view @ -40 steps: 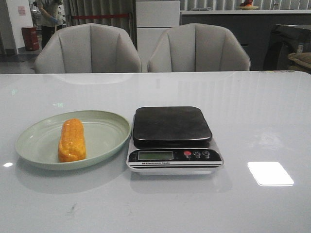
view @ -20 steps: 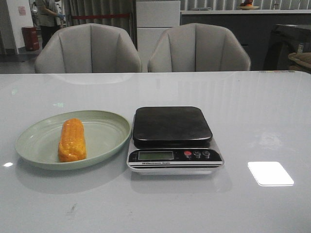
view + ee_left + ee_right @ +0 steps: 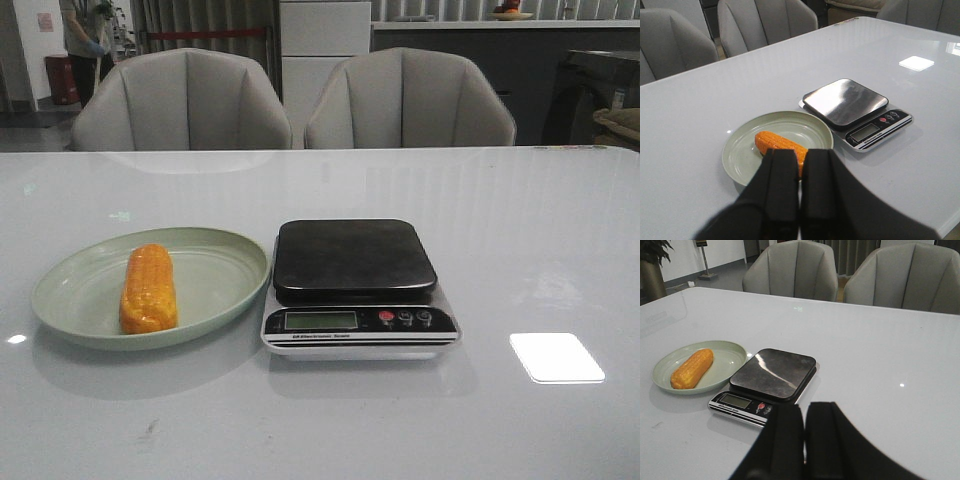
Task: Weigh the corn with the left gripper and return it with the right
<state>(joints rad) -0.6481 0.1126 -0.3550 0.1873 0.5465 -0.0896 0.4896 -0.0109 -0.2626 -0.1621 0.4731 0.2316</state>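
The orange-yellow corn (image 3: 148, 288) lies on a pale green plate (image 3: 225, 262) at the table's left, also visible as corn (image 3: 775, 143) and corn (image 3: 692, 368) in the wrist views. A kitchen scale (image 3: 355, 285) with a dark, bare platform stands right of the plate. My left gripper (image 3: 800, 155) is shut and empty, hanging well above the near edge of the plate. My right gripper (image 3: 804, 410) is shut and empty too, held high on the near side of the scale (image 3: 772, 379). Neither arm shows in the front view.
Two grey chairs (image 3: 290, 100) stand behind the far table edge. A bright light reflection (image 3: 556, 357) lies on the white tabletop right of the scale. A person moves far back at the left.
Nothing on the table has moved. Only the person in the far background has shifted.
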